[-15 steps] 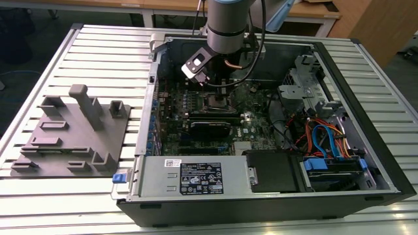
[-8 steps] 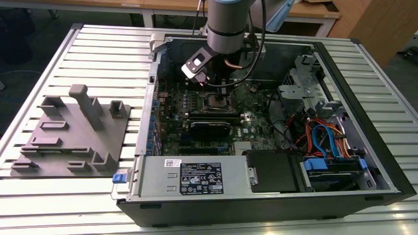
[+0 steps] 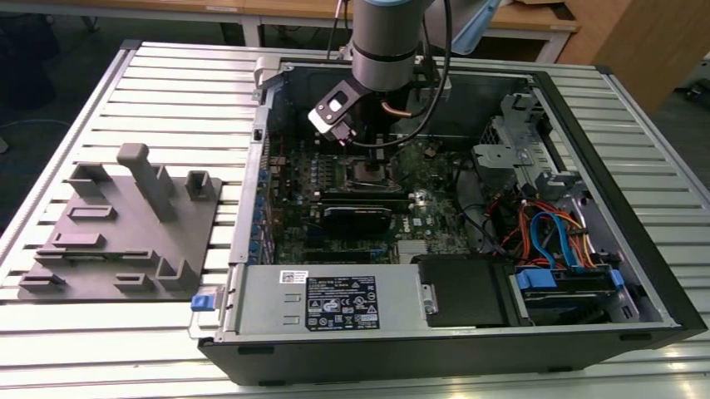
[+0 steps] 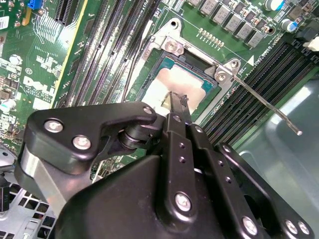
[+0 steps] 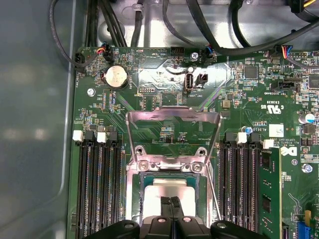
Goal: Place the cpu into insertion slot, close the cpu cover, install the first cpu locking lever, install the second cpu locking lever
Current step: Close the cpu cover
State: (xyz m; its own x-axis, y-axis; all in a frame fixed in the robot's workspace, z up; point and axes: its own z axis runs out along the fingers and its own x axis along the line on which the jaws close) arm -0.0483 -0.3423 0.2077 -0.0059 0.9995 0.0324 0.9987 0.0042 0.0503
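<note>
A printed label [image 3: 338,303] sits on the power-supply box [image 3: 266,320], and white lettering and marks dot the green motherboard [image 5: 249,94].

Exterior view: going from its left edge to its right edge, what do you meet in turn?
Grey fixture → insertion slot → blue cables.
</note>
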